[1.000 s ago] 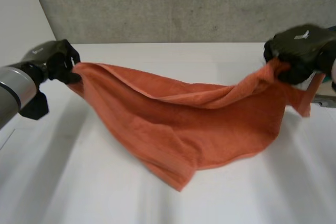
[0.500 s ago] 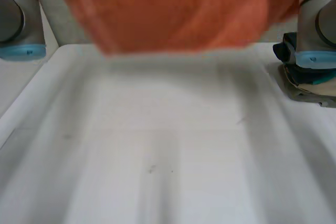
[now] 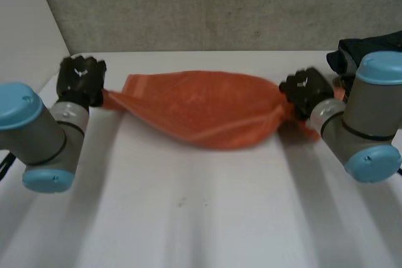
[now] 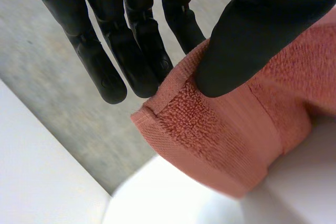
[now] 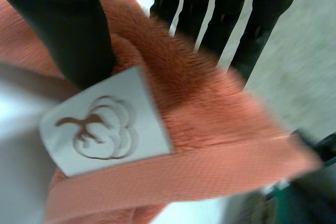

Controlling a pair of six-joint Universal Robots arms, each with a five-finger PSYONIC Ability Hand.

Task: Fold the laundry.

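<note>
An orange towel (image 3: 207,108) is held up over the white table (image 3: 201,218), stretched between my two hands near the far edge. My left hand (image 3: 81,78) is at the towel's left end. In the left wrist view its thumb (image 4: 252,40) pinches a hemmed towel corner (image 4: 220,135) against the fingers (image 4: 131,51). My right hand (image 3: 306,90) is at the towel's right end. In the right wrist view its thumb (image 5: 63,30) presses the towel (image 5: 199,119) against straight fingers (image 5: 220,9), just above a white label (image 5: 102,129).
A dark heap of laundry (image 3: 358,47) lies at the back right of the table, behind my right arm (image 3: 361,117). A grey wall (image 3: 207,4) rises behind the table's far edge. The near half of the table is bare.
A second ago the towel hung spread between raised hands, then swung up high. Now both hands are low near the far edge and the towel is still held up over the table.
</note>
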